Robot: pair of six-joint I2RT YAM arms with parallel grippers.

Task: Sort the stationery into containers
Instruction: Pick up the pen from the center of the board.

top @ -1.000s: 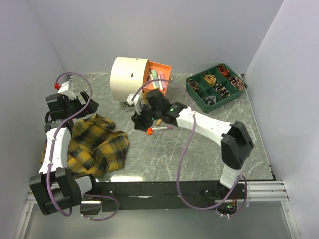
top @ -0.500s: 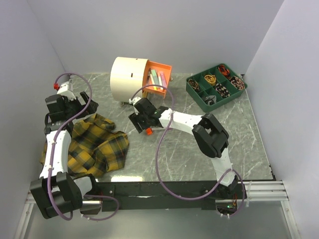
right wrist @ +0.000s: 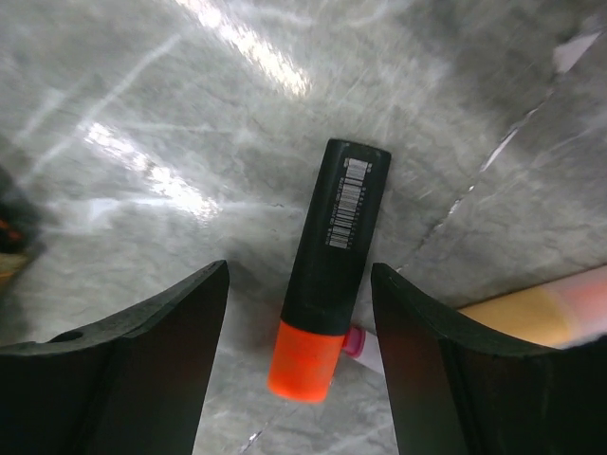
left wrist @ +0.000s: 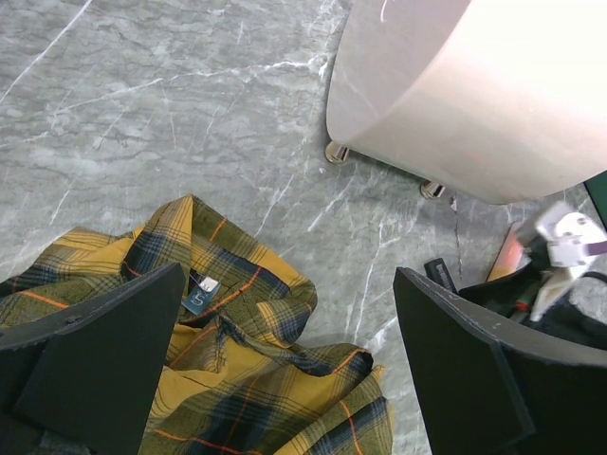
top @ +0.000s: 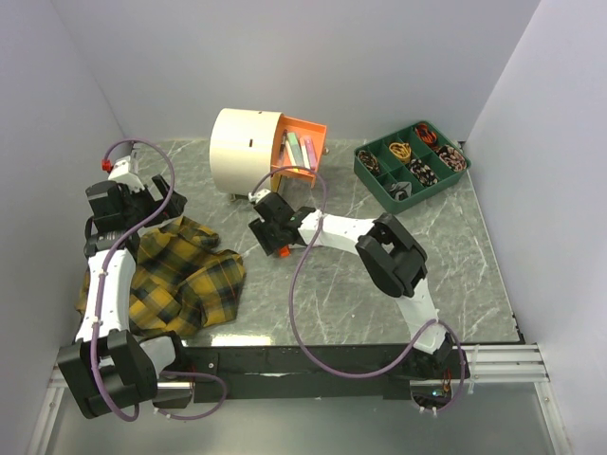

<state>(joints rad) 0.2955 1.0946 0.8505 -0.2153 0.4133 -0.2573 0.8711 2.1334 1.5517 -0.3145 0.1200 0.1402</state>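
A black highlighter with an orange cap (right wrist: pixel 332 275) lies on the marble table, its cap showing in the top view (top: pixel 282 251). My right gripper (right wrist: pixel 299 270) is open and low, one finger on each side of it, not touching; it also shows in the top view (top: pixel 273 230). A pen tip with a pink end (right wrist: pixel 357 343) and a tan-orange item (right wrist: pixel 531 318) lie beside it. The cream drum chest (top: pixel 243 147) has its orange drawer (top: pixel 305 144) open, with pastel highlighters inside. My left gripper (left wrist: pixel 289 275) is open and empty above the plaid cloth (left wrist: pixel 237 370).
A green compartment tray (top: pixel 377 185) with small items stands at the back right. The yellow-black plaid cloth (top: pixel 185 275) covers the left front of the table. The chest's feet (left wrist: pixel 334 152) stand just beyond the cloth. White walls close in the left, back and right sides.
My right arm has folded up and its gripper has shifted slightly left, down over the orange-capped highlighter. The pen and tan block are now hidden under it in the top view. The left arm barely moved.
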